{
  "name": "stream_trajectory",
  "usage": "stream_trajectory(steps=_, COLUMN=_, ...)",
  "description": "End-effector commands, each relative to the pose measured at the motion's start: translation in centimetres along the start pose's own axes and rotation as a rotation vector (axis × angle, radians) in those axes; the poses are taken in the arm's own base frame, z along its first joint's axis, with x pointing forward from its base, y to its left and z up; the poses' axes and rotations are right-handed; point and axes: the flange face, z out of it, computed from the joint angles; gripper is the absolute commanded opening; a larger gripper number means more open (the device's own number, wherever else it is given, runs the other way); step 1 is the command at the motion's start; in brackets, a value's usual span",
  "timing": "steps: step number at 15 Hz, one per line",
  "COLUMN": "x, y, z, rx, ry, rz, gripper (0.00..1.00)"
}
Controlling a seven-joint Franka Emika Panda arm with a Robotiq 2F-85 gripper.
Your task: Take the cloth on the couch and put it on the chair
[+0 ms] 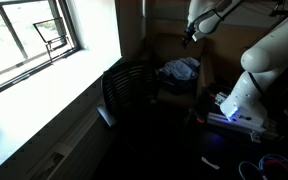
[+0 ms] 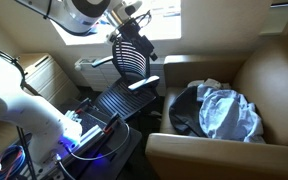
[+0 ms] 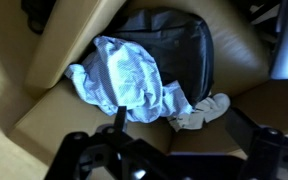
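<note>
A crumpled light blue cloth (image 3: 124, 80) lies on the tan couch (image 3: 74, 130), partly over a dark bag (image 3: 179, 45). It shows in both exterior views (image 1: 181, 68) (image 2: 229, 110). The black office chair (image 2: 124, 85) stands beside the couch and shows in an exterior view (image 1: 129, 88). My gripper (image 3: 182, 125) is open and empty, high above the couch seat and apart from the cloth. It shows in both exterior views (image 1: 191, 36) (image 2: 134, 18).
A small pale grey cloth (image 3: 204, 108) lies next to the blue one. The couch arms (image 2: 199, 155) wall in the seat. The robot base with a lit box (image 1: 234, 112) and cables stands on a black table. A window (image 1: 29, 35) is beside the chair.
</note>
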Motion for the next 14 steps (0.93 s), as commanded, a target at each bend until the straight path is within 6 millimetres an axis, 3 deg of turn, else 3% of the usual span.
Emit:
stream_trajectory(steps=1, x=1.6, y=1.2, z=3.1, rx=-0.113, ry=0.059, rz=0.066, gripper=1.00)
stream_trajectory(steps=4, x=3.7, y=4.6, z=5.5, rx=-0.270, ry=0.106, rz=0.143, gripper=1.00)
stream_trajectory(steps=5, x=3.4, y=5.1, z=9.0, rx=-0.335, ry=0.060, rz=0.157, gripper=1.00)
stream_trajectory(steps=6, x=2.4, y=4.2, z=4.7, rx=-0.264, ry=0.092, rz=0.127, gripper=1.00)
stream_trajectory(steps=7, x=2.5, y=4.8, z=5.7, rx=-0.279, ry=0.082, rz=0.145, gripper=1.00)
stream_trajectory(steps=9, x=2.6, y=4.7, z=5.9, rx=-0.271, ry=0.078, rz=0.143, gripper=1.00)
stream_trajectory(steps=10, x=1.5, y=4.9, z=3.8, rx=-0.196, ry=0.194, rz=0.076, gripper=1.00)
stream_trajectory(steps=11, x=0.8, y=5.1, z=3.9, rx=-0.174, ry=0.212, rz=0.029, gripper=1.00)
stream_trajectory(steps=14, x=-0.2, y=5.9, z=6.0, rx=-0.045, ry=0.288, rz=-0.091, gripper=1.00)
